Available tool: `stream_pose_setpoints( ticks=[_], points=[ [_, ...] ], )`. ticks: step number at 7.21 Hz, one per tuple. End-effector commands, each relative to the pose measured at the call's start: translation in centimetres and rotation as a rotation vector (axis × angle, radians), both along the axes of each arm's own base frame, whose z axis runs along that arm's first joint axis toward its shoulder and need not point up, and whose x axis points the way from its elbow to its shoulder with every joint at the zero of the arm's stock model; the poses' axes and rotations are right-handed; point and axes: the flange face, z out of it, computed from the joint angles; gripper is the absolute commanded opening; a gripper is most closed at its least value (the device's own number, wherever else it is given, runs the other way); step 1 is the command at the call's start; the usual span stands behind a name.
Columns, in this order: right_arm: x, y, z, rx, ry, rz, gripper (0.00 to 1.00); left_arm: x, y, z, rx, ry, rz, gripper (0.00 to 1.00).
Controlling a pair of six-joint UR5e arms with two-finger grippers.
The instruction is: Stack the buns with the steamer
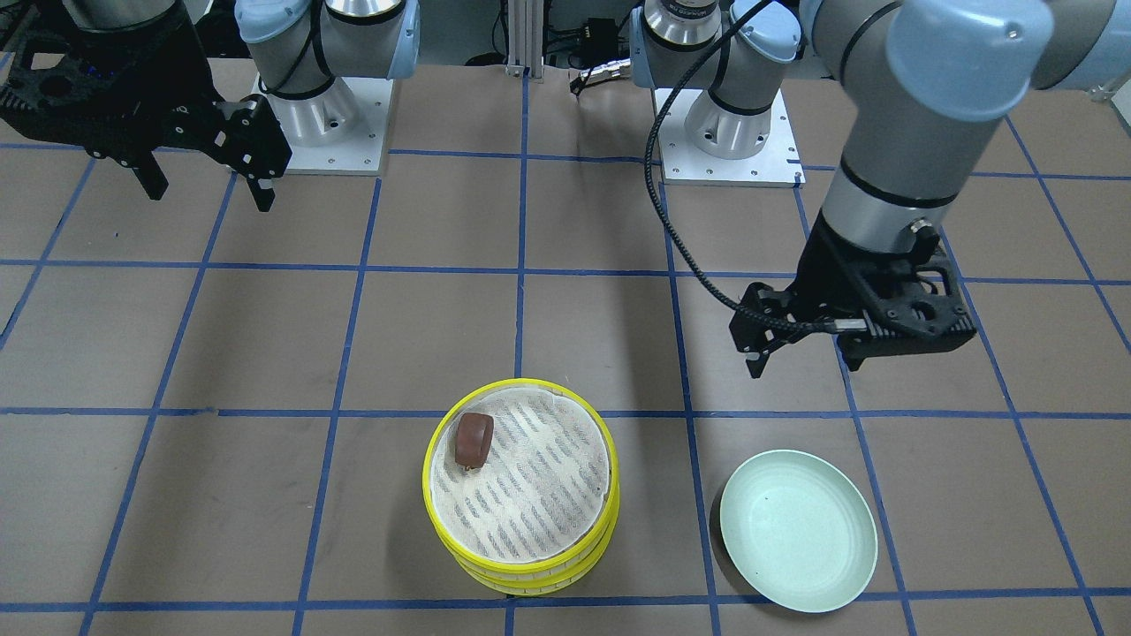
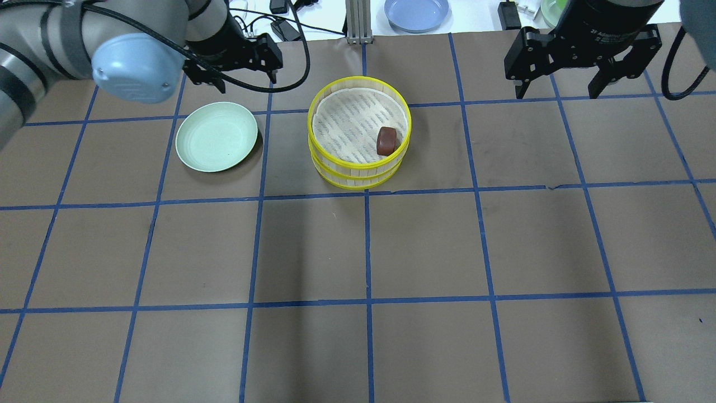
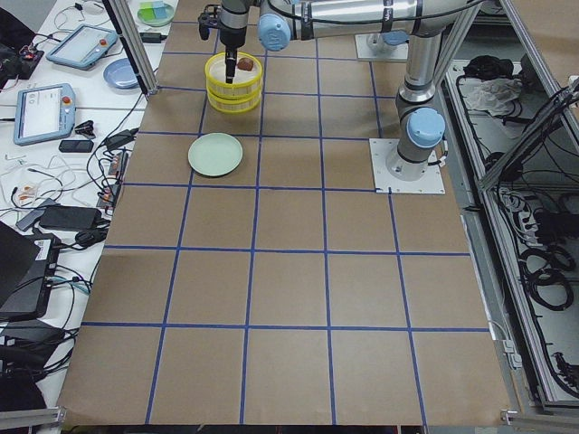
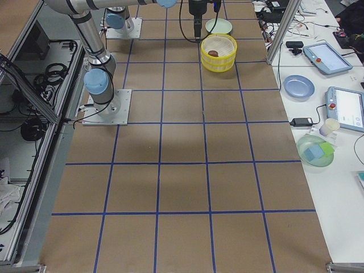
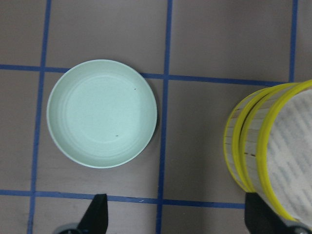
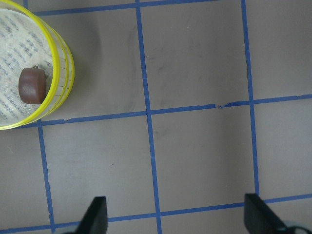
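The two yellow-rimmed steamer trays stand stacked one on the other at mid-table; the stack also shows in the front view. The dark reddish-brown bun lies on the top tray's liner near its rim, seen too in the front view and the right wrist view. The creamy white bun is hidden. My left gripper is open and empty, raised above the table between the steamer and the plate. My right gripper is open and empty, held high, well off to the stack's right.
A pale green plate sits empty left of the stack, also in the left wrist view. A blue plate lies on the white bench beyond the table's far edge. The arm bases stand on the robot's side of the table.
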Motion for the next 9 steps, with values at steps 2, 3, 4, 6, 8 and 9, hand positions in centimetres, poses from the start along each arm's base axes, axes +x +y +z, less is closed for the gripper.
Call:
stream_pose_setpoints(
  ticks=[2, 3, 4, 6, 8, 9],
  points=[
    [0.1, 0.0, 0.0, -0.002, -0.007, 0.002, 1.00, 2.3, 5.4, 4.8, 0.070, 0.001, 0.017, 1.00],
    [0.0, 0.0, 0.0, -0.001, -0.001, 0.004, 1.00, 2.2, 6.5, 5.6, 0.077, 0.004, 0.016, 1.00],
    [0.0, -0.1, 0.1, -0.009, 0.001, 0.004, 1.00, 2.2, 6.9, 6.1, 0.071, 0.003, 0.018, 1.00],
    [0.0, 0.0, 0.0, 0.002, -0.001, 0.004, 1.00, 2.1, 7.1, 5.8, 0.077, 0.003, 0.017, 1.00],
    [0.1, 0.1, -0.2, 0.009, -0.007, 0.003, 1.00, 2.0, 7.1, 5.8, 0.077, 0.004, 0.015, 1.00],
    [0.1, 0.0, -0.3, 0.009, -0.006, 0.003, 1.00, 2.0, 7.1, 5.7, 0.079, 0.005, 0.015, 1.00]
  ],
)
